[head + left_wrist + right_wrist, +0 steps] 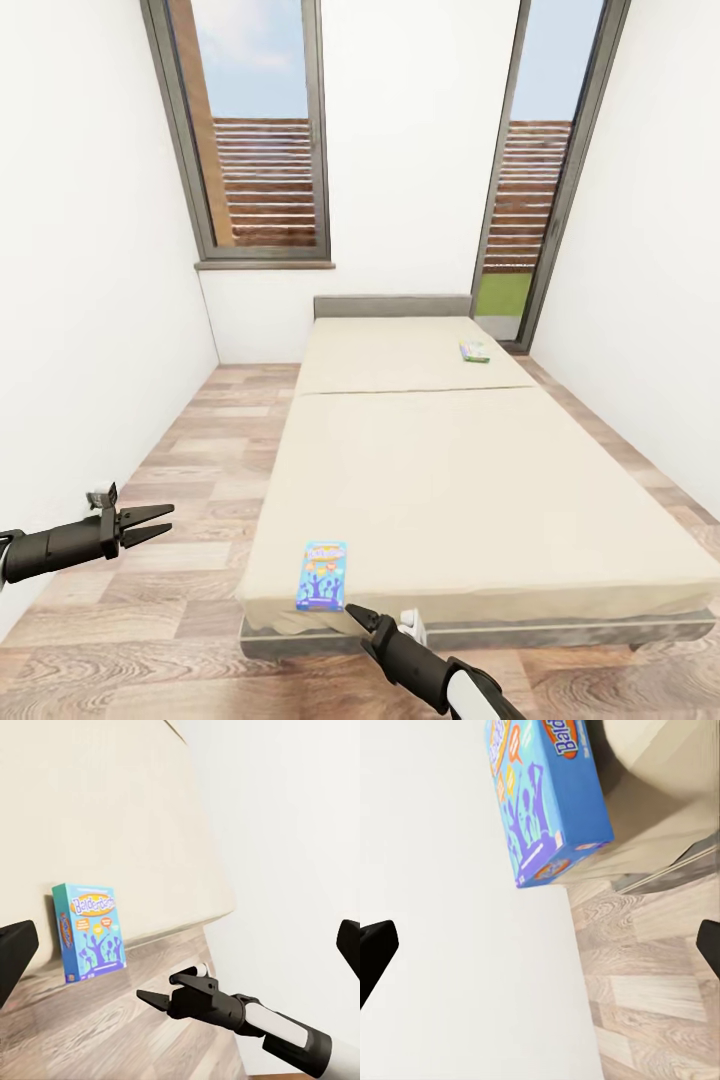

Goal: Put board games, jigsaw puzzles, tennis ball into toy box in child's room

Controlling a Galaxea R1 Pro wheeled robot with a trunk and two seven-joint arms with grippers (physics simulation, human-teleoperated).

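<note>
A mostly blue board game (322,575) lies flat at the near left corner of the bed (450,480). It also shows in the left wrist view (88,932) and close up in the right wrist view (544,795). A second board game (475,351) lies far off near the headboard, on the right side. My right gripper (355,612) hovers open just beside the blue box's near edge, not touching it. My left gripper (155,522) is open over the floor, left of the bed. The table, toy box, jigsaw puzzles and tennis ball are out of view.
White walls close in on both sides of the bed, with a strip of wood-plank floor (200,470) on the left. Tall grey-framed windows (265,130) stand behind the grey headboard (392,305). The bed frame's edge (500,632) runs just past my right arm.
</note>
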